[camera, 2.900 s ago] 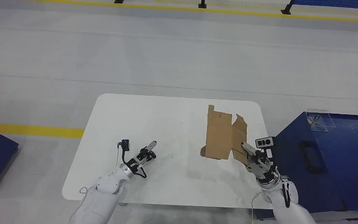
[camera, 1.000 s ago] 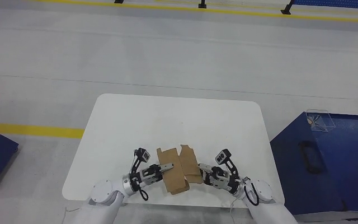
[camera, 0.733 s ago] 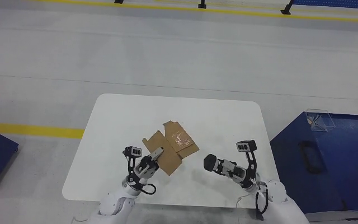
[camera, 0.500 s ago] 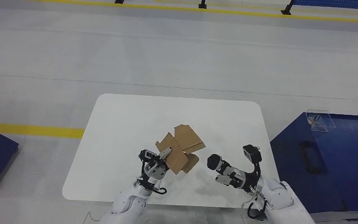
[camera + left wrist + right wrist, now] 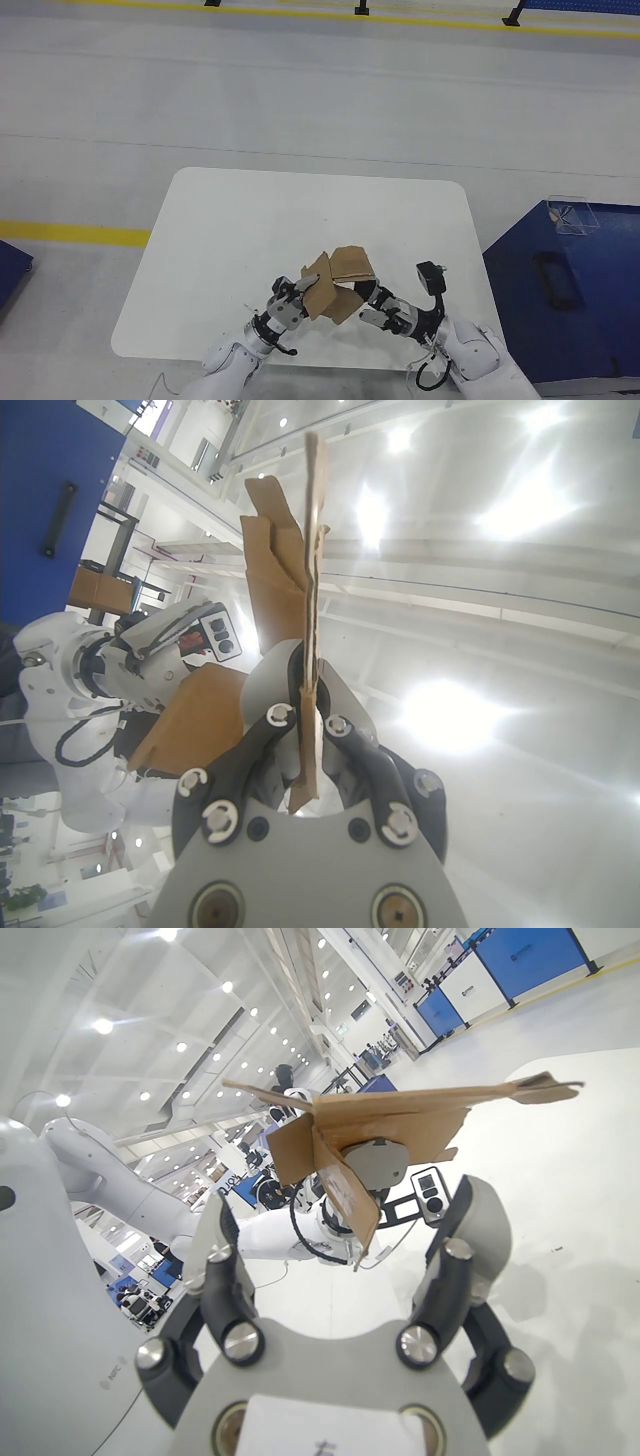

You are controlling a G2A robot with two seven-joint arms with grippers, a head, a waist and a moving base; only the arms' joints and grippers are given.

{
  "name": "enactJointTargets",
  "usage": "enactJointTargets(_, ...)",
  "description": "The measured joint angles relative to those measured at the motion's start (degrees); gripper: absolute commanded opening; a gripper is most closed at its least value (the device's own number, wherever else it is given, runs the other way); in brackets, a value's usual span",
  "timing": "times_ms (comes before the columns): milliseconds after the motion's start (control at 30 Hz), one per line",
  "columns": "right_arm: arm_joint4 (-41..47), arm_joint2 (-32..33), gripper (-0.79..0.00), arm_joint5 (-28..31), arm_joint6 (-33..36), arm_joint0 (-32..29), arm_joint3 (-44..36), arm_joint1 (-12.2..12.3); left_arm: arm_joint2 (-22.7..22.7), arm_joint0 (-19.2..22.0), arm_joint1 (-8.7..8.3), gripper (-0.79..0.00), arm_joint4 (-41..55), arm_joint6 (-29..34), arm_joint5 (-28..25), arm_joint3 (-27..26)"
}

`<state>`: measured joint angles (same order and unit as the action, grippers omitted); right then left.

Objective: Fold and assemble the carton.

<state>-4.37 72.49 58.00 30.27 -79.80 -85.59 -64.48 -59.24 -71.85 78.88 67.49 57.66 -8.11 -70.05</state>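
Left gripper (image 5: 310,695) pinches a panel (image 5: 313,550) of the half-folded carton (image 5: 338,283), held above the table's (image 5: 250,220) near edge. Right gripper (image 5: 345,1200), jaws spread (holding nothing), should take a loose flap (image 5: 295,1153) near its crease.

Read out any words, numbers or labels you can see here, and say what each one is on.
On the right end effector, a white label: cut off by the picture's edge, unreadable.
On the blue panels in the room behind, white print: too small to read.
On the carton: no print seen.
Nothing can be quoted with confidence.
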Motion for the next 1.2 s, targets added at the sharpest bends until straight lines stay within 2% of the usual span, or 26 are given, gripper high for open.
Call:
enactJointTargets(33,-0.2,-0.4,-0.237,0.0,-0.3,0.2,0.3,0.0,0.0,0.0,-0.01,-0.785,0.1,0.3,0.7,0.0)
enactJointTargets(67,-0.5,-0.9,-0.274,0.0,-0.6,0.4,0.6,-0.1,-0.1,0.0,-0.04,-0.785,0.1,0.6,1.6,0.0)
enactJointTargets(100,-0.5,-1.3,-0.382,0.0,-0.8,0.5,0.7,-0.1,-0.1,-0.1,-0.05,-0.785,0.1,0.7,2.2,0.1)
enactJointTargets(133,-0.6,-1.7,-0.416,0.0,-1.0,0.5,0.7,-0.2,-0.1,-0.1,-0.06,-0.785,0.0,0.8,2.7,0.1)
enactJointTargets(267,-1.4,-2.8,-0.483,0.0,-1.5,0.2,0.1,-0.1,-0.4,-0.3,-0.04,-0.785,-0.5,1.0,2.9,0.0)
enactJointTargets(367,-1.6,-3.2,-0.634,0.0,-1.7,-0.2,-0.2,0.1,-0.7,-0.5,-0.01,-0.785,-0.6,0.9,2.3,-0.2)
enactJointTargets(433,-1.5,-3.3,-0.785,0.0,-1.8,-0.4,-0.3,0.2,-1.0,-0.7,0.01,-0.785,-0.9,0.6,1.4,-0.3)
enactJointTargets(467,-1.1,-3.5,-0.785,0.0,-1.8,-0.6,-0.2,0.3,-1.2,-0.8,0.01,-0.705,-1.5,0.2,0.2,-0.3)
enactJointTargets(500,-0.6,-3.7,-0.785,0.0,-1.7,-0.7,-0.1,0.4,-1.3,-1.0,0.03,-0.062,-2.0,-0.2,-0.7,-0.4)
enactJointTargets(533,0.1,-3.9,-0.785,0.0,-1.6,-0.7,0.1,0.4,-1.4,-1.1,0.06,0.000,-2.5,-0.6,-1.8,-0.4)
enactJointTargets(767,11.9,-5.5,-0.785,-2.1,1.9,-0.3,0.7,1.1,-3.7,-2.3,0.14,0.000,-7.3,-5.4,-13.9,-0.2)
enactJointTargets(833,14.7,-5.0,-0.785,-4.3,4.1,-0.3,0.1,1.5,-5.6,-2.1,-0.05,0.000,-6.8,-7.1,-15.0,1.0)
enactJointTargets(933,18.1,-3.3,-0.785,-9.4,7.9,-0.6,-1.1,2.3,-9.6,-0.8,-0.53,0.000,-8.8,-11.8,-19.2,5.0)
enactJointTargets(1067,21.8,-0.7,-0.785,-19.6,14.3,-1.4,-4.4,3.5,-13.7,2.9,-1.37,0.000,-16.7,-18.7,-24.6,12.8)
enactJointTargets(1200,18.0,2.2,-0.785,-25.3,20.0,-2.8,-8.9,4.6,-15.6,4.5,-1.70,0.000,-15.9,-16.0,-23.6,15.5)
